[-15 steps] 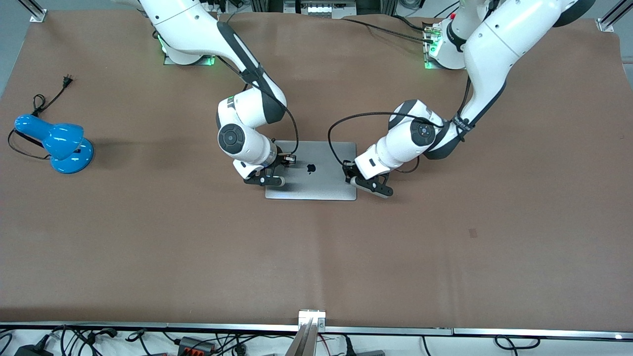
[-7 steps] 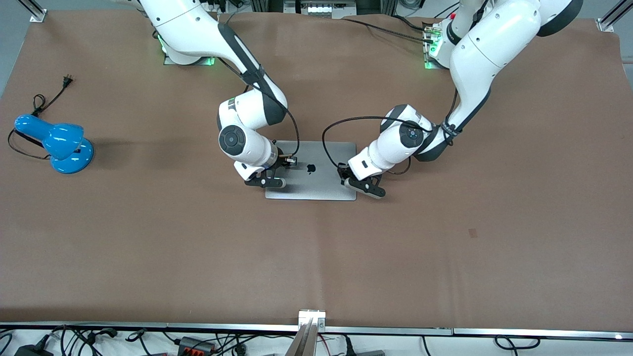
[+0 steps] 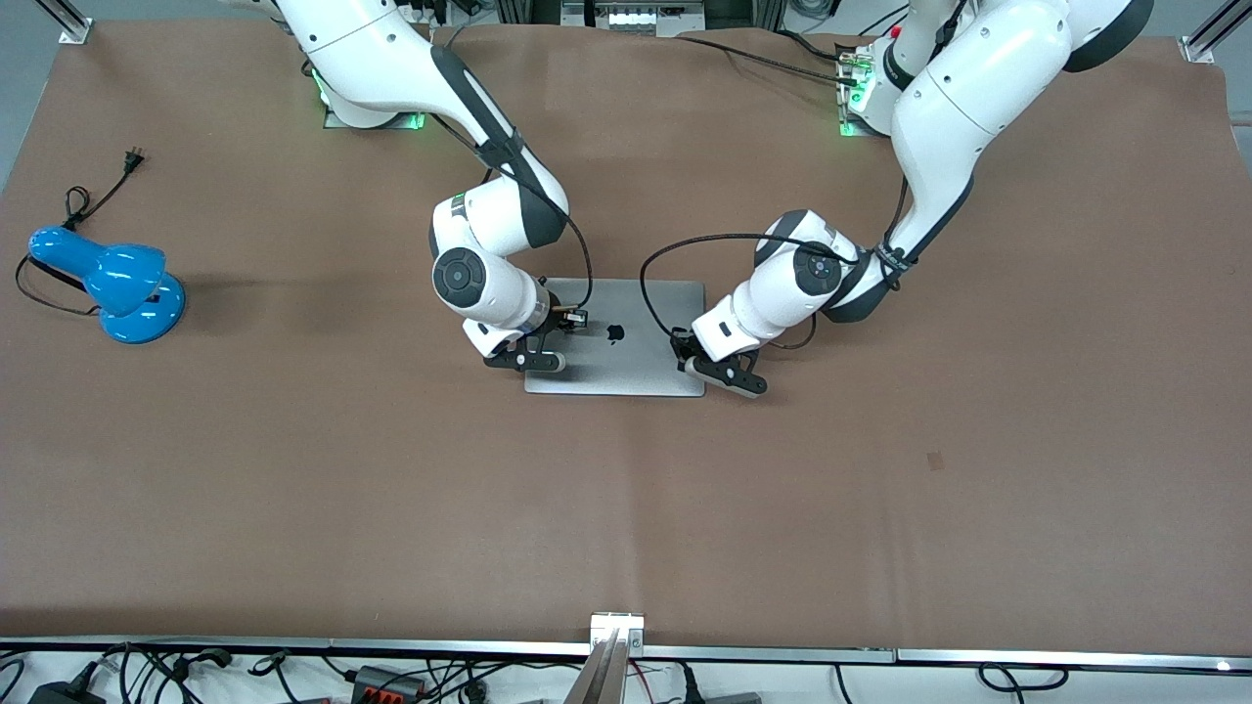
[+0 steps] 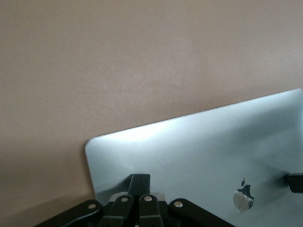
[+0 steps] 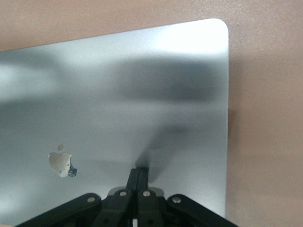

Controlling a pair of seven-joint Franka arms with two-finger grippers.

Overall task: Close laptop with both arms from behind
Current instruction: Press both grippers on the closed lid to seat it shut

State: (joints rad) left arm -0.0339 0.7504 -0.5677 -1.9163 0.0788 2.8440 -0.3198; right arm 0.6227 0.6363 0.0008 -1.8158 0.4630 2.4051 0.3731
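Observation:
The grey-silver laptop [image 3: 626, 367] lies shut and flat in the middle of the table, its lid up with the black apple logo [image 3: 615, 333] showing. My right gripper [image 3: 536, 360] is shut, with its tips over the lid's edge toward the right arm's end. My left gripper [image 3: 721, 373] is shut, over the lid's edge toward the left arm's end. In the left wrist view the shut fingertips [image 4: 140, 178] rest over the lid [image 4: 199, 142] near a corner. In the right wrist view the shut fingertips [image 5: 138, 173] are over the lid [image 5: 118, 94]. The screen and keyboard are hidden.
A blue desk lamp [image 3: 117, 284] with a black cord and plug [image 3: 132, 156] stands at the right arm's end of the table. A metal bracket [image 3: 616, 626] sits at the table edge nearest the front camera. Brown mat [image 3: 626, 508] covers the table.
My left gripper has shifted a little toward the laptop's middle and sits closer over the lid. The right arm and the laptop have not moved.

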